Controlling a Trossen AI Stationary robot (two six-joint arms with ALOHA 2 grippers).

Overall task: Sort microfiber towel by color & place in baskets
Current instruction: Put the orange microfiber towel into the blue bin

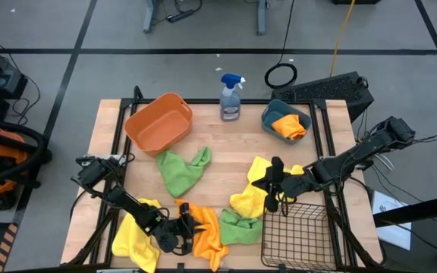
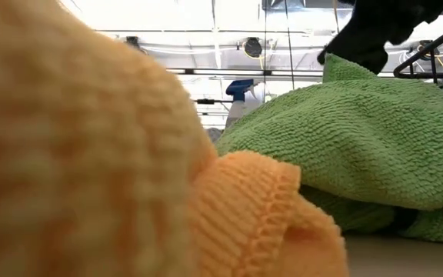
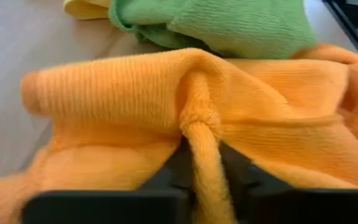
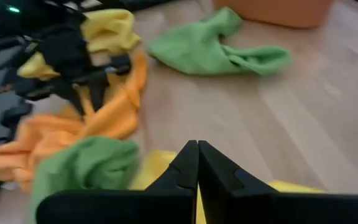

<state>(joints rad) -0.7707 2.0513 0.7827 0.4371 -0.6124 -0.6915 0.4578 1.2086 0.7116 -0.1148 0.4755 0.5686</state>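
My left gripper [image 1: 187, 227] [image 3: 202, 146] is near the table's near edge, shut on the crumpled orange towel [image 1: 205, 231]. A green towel [image 1: 241, 227] lies against that towel's right side, and a yellow towel [image 1: 135, 239] lies to its left. My right gripper [image 1: 268, 183] [image 4: 197, 144] is shut and sits over another yellow towel [image 1: 249, 196] at centre right. A second green towel [image 1: 182, 171] lies flat in the middle. The orange tub [image 1: 159, 121], the teal bin [image 1: 285, 115] holding an orange towel [image 1: 290, 127], and the wire mesh basket [image 1: 298, 231] stand around them. My left gripper pinches a raised fold [image 3: 201, 127] of the orange towel between its two fingers [image 3: 244, 174], coming in low and nearly level from the table's left. The rest of the towel lies bunched on the table. Whether my right gripper touches the yellow towel beneath it, I cannot tell.
A blue-topped spray bottle [image 1: 231, 97] stands at the far edge between the tub and the bin. The wire basket fills the near right corner, just on the near side of my right gripper. Bare wood [image 1: 226, 155] shows in the middle of the table beyond the towels.
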